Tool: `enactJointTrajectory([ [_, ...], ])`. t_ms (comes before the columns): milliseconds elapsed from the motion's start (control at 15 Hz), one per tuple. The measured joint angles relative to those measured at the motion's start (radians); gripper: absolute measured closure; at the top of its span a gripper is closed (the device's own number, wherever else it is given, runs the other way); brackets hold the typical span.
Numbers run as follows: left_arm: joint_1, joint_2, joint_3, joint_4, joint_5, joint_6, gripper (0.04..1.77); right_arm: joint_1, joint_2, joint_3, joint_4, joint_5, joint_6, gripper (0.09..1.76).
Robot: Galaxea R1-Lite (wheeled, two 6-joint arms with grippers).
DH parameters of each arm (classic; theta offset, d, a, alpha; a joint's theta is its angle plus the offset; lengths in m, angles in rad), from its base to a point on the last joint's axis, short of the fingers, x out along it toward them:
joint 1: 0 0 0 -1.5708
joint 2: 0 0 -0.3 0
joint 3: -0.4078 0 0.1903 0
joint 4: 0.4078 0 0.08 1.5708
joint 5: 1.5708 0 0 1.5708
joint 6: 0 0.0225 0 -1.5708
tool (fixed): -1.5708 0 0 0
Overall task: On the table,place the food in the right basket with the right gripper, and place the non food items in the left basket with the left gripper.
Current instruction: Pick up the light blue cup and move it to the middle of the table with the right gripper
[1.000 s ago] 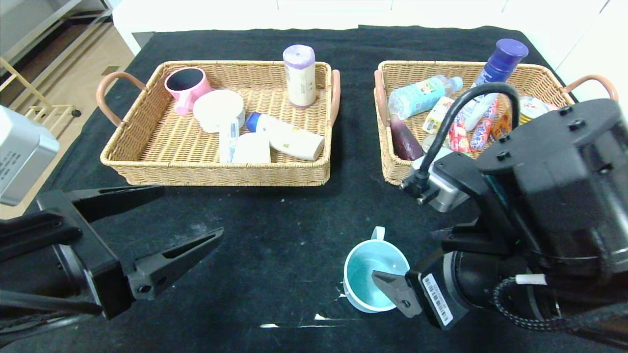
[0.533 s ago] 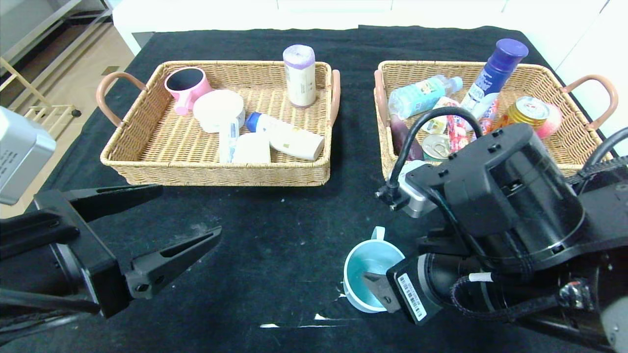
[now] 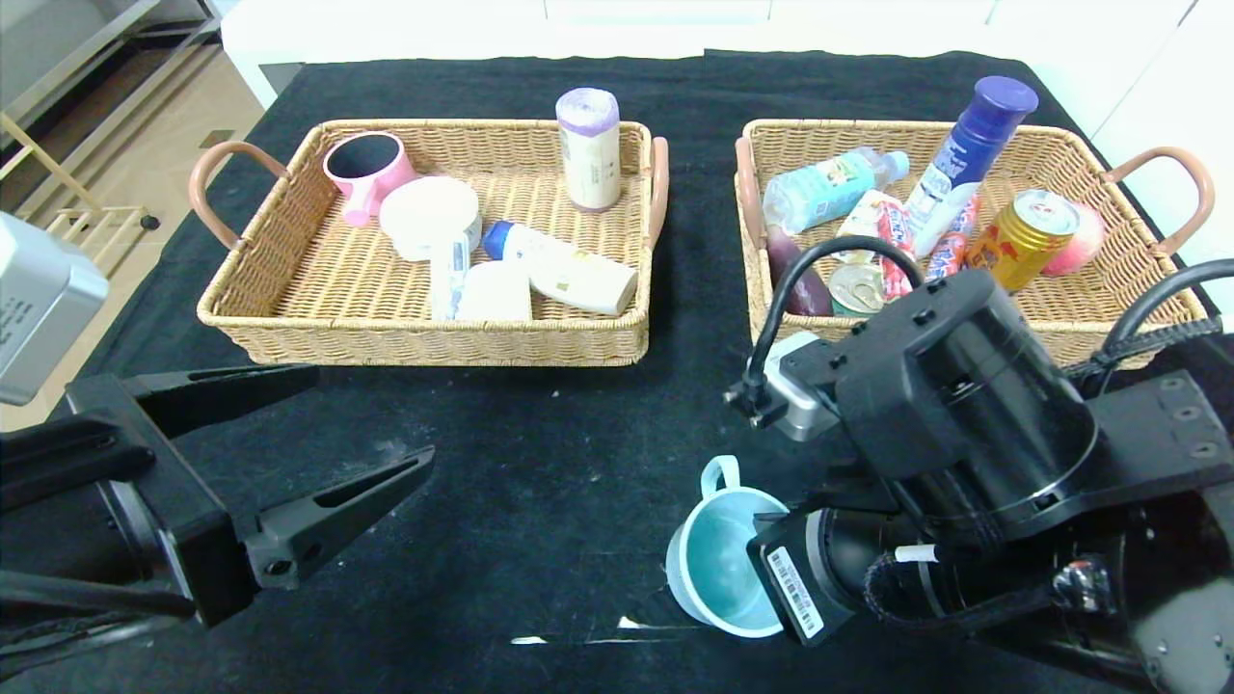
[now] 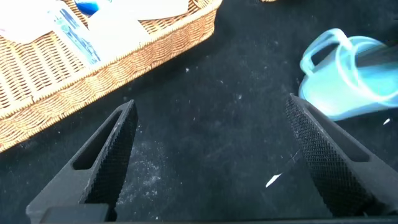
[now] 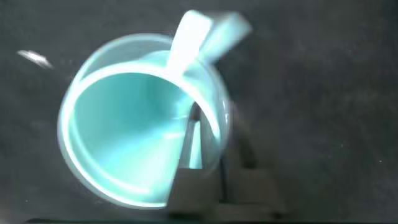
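On the near right of the table (image 3: 540, 463), between the baskets and my torso — teal mug (image 3: 718, 559), one item, non-food, the only loose piece I can see on the black cloth.

Hold: my right gripper (image 5: 198, 163) is pinched on the mug's wall, one finger inside the bowl and one outside, just beside the handle. The mug leans off upright, mouth turned toward the right, which I judge comes from the one-sided grip on its rim. A rim pinch suits a hollow cup too wide to span, but it leaves the mug free to swing.

Left gripper (image 3: 294, 448): fingers spread wide, holding nothing, raised over the near left of the table, well apart from the mug. The mug belongs to that hand's basket, so my hold looks like a repositioning rather than a delivery — a judgement only.

Left basket (image 3: 424, 342): far left, holding a pink mug (image 3: 366, 172), a white round tub, a white tube, a roll and a white block; open wicker along its right and far floor.

Right basket (image 3: 771, 333): far right, just beyond my right arm, crowded with bottles, packets and a gold can (image 3: 1022, 236).

Room: broad bare cloth between the two grippers; the near wall of the left basket is the edge to clear
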Motion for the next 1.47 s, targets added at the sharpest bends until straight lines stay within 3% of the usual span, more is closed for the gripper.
enactJointTrajectory([
  [933, 0.000, -0.001, 0.006, 0.001, -0.005, 0.002, 0.09, 0.004, -0.034, -0.027, 0.001, 0.009, 0.000, 1.68],
  [1467, 0.000, -0.012, 0.004, 0.000, 0.004, 0.001, 0.09, 0.090, -0.009, -0.210, -0.003, 0.012, -0.005, 1.68],
])
